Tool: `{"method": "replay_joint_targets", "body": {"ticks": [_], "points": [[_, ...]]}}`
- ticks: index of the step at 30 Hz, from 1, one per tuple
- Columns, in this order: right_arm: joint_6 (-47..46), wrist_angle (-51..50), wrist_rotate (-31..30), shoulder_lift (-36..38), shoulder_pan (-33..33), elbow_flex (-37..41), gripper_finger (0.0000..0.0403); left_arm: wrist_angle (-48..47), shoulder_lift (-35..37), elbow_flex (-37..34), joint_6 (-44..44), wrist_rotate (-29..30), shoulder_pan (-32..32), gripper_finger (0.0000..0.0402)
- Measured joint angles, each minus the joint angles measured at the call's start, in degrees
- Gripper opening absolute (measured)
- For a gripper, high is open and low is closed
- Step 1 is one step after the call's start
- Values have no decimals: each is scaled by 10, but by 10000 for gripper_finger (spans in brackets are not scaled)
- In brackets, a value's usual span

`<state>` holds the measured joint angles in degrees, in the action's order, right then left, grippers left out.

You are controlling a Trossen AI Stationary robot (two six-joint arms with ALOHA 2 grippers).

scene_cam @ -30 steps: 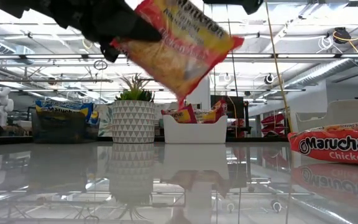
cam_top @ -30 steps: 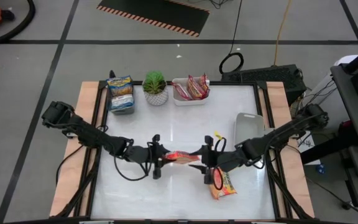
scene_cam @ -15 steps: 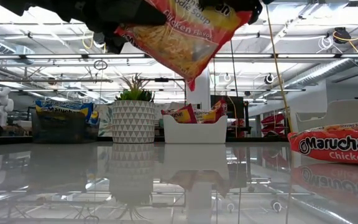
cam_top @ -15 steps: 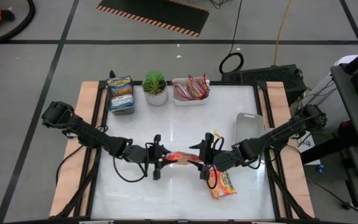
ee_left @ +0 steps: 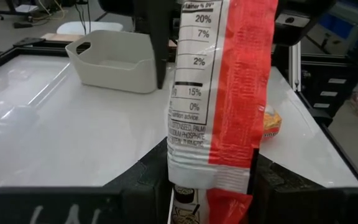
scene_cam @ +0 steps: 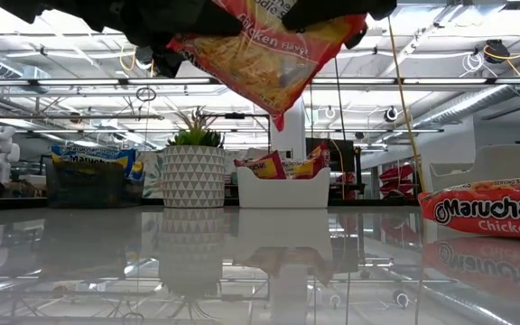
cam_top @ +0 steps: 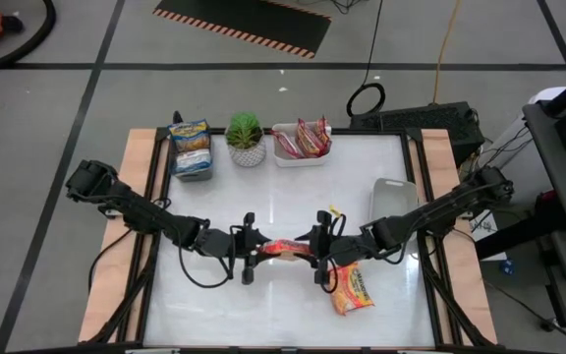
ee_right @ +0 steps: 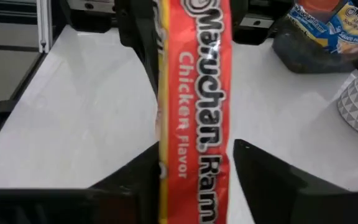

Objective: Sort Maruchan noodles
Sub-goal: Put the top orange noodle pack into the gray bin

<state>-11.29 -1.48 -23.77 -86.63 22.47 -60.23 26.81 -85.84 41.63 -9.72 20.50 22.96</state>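
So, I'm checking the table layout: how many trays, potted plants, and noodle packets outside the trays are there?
Rectangular trays: 3 (dark tray, white tray of packets, empty white tray)
Potted green plant: 1
Loose orange plastic noodle packets: 2 (held packet between left gripper and right gripper; lying packet)
Total: 6
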Motion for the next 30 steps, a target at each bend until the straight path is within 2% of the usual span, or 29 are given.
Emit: {"method": "replay_joint_targets", "body": {"ticks": [5,9,12,16,21,26,30], "points": [[15,-1,2,4,0,0,123,-2,0,0,0,2,0,129],[31,-3,3,9,-2,0,99,-4,0,1,-2,6,5,135],[37,-7,8,16,-3,0,103,-5,0,1,-6,4,9,166],[41,-18,8,38,-6,0,116,-1,1,1,-28,3,14,236],[41,-82,-7,91,-6,0,107,-47,35,1,-40,-2,15,314],[29,-206,-64,156,-20,0,107,-126,95,0,-37,10,15,339],[36,-296,-66,205,-47,0,111,-163,133,0,-27,22,11,339]]}}
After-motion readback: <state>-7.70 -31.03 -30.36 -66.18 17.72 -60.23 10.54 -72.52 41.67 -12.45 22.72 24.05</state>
